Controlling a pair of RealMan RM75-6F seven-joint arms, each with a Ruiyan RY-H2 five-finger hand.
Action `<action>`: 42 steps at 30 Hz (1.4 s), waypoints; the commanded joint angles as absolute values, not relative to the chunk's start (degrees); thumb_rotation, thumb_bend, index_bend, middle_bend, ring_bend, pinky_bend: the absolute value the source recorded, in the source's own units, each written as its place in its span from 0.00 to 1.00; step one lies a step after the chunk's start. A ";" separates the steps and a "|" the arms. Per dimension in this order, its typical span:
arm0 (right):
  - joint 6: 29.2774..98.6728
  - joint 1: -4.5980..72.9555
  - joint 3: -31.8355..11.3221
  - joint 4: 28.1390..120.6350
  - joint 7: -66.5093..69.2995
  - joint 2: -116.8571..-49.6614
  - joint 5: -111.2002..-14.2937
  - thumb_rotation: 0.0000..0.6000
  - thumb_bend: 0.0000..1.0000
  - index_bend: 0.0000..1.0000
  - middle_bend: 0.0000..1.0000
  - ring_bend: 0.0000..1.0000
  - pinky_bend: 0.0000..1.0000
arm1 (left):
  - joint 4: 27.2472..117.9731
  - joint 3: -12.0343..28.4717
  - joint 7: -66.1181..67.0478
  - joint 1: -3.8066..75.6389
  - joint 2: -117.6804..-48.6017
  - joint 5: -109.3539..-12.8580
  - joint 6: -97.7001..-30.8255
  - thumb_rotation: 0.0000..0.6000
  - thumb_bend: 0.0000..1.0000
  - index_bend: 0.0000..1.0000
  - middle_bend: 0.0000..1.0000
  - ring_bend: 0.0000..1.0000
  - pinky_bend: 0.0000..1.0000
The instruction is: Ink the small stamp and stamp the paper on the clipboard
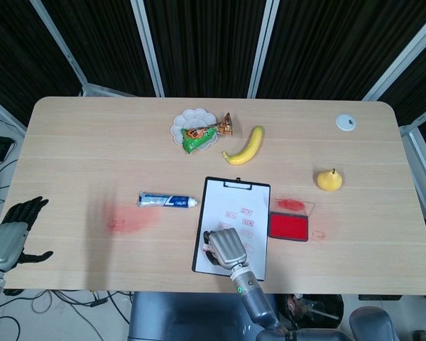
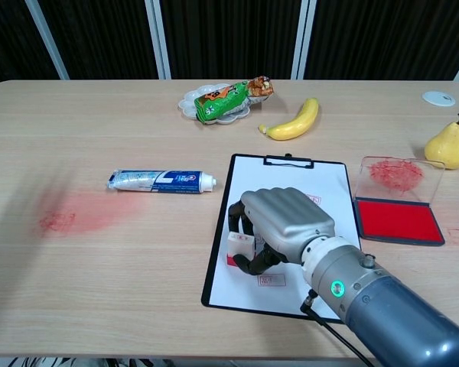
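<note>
Stamping looks like it's basically mid-press right now. Closest to the robot, the right hand (image 2: 279,229) is curled around the small stamp (image 2: 241,247), holding it upright with its red base down on the paper (image 2: 291,183) near the lower left part of the sheet on the clipboard (image 2: 218,252). Can't quite tell if the base is pressed flat or just touching, the fingers hide most of it. There's a red print (image 2: 271,280) just below the hand and a few more marks (image 1: 243,212) show mid-sheet in the head view, so the paper already has impressions on it. The left hand (image 1: 11,231) hovers over the near left corner of the table (image 1: 85,142), fingers spread, holding nothing. Just right of the clipboard, the ink pad (image 2: 396,219) sits open with its clear lid (image 2: 398,174) flipped back, red smudges on it. My guess is the inking part is done and what's left is finishing this press and lifting off cleanly. Further back: a toothpaste tube (image 2: 161,180) left of the clipboard, a red smear (image 2: 76,214) on the wood beyond that, then a banana (image 2: 294,122), a pear (image 2: 449,144), and a snack bag (image 2: 229,98) lying on a small white dish (image 2: 190,103) toward the far side.
</note>
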State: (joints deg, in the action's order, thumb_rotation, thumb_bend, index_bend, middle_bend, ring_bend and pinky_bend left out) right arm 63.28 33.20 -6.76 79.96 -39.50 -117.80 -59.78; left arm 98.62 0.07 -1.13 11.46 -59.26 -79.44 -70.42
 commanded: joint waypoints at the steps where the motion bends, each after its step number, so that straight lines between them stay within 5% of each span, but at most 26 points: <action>1: 63.29 33.17 -6.75 79.88 -39.52 -117.82 -59.77 1.00 0.76 0.92 0.81 0.89 0.82 | 98.65 0.08 -1.15 11.45 -59.25 -79.41 -70.43 1.00 0.02 0.00 0.00 0.00 0.00; 21: 63.31 32.96 -7.10 79.85 -39.28 -117.56 -59.91 1.00 0.76 0.92 0.81 0.89 0.82 | 98.66 0.09 -1.04 11.43 -59.26 -79.34 -70.49 1.00 0.02 0.00 0.00 0.00 0.00; 42: 65.97 34.90 -13.54 88.23 -38.30 -111.29 -62.76 1.00 0.76 0.92 0.81 0.89 0.82 | 98.63 0.18 -0.13 11.43 -59.58 -78.94 -70.57 1.00 0.02 0.00 0.00 0.00 0.00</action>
State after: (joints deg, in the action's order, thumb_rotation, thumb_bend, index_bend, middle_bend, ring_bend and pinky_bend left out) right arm 65.54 34.73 -12.94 87.21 -38.17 -112.20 -62.50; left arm 98.65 0.17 -0.15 11.43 -59.56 -78.96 -70.55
